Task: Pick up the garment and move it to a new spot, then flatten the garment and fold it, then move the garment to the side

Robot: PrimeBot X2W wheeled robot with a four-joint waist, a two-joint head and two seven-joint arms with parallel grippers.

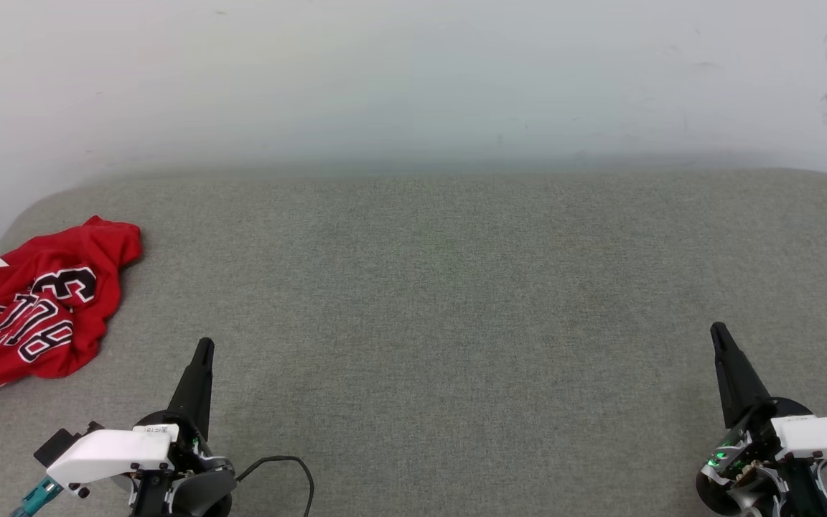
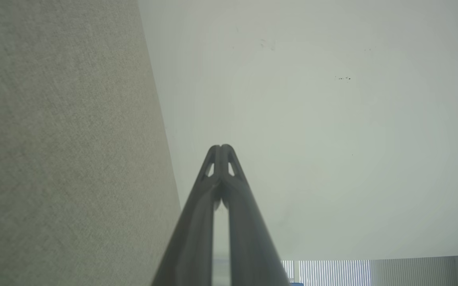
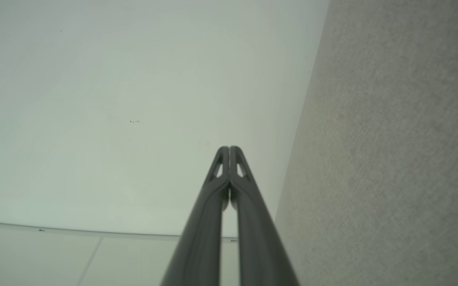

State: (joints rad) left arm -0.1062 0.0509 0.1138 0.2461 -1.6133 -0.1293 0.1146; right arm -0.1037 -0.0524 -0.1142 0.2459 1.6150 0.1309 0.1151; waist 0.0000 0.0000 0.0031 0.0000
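The garment (image 1: 33, 305), a red jersey with black white-outlined lettering and numbers, lies crumpled at the far left of the grey fabric surface (image 1: 428, 287), partly past the left edge of the head view. My left gripper (image 1: 204, 346) hovers at the lower left, shut and empty, a short way right of and below the garment. At the lower right my right gripper (image 1: 716, 330) is also shut and empty, far from the garment. In the wrist views the left gripper (image 2: 221, 147) and the right gripper (image 3: 229, 148) show their tips pressed together, pointing at the wall.
A pale wall (image 1: 413, 79) rises behind the grey surface. The surface has rounded back corners. A black cable (image 1: 291, 467) loops beside my left wrist. Wide open fabric lies between the two grippers.
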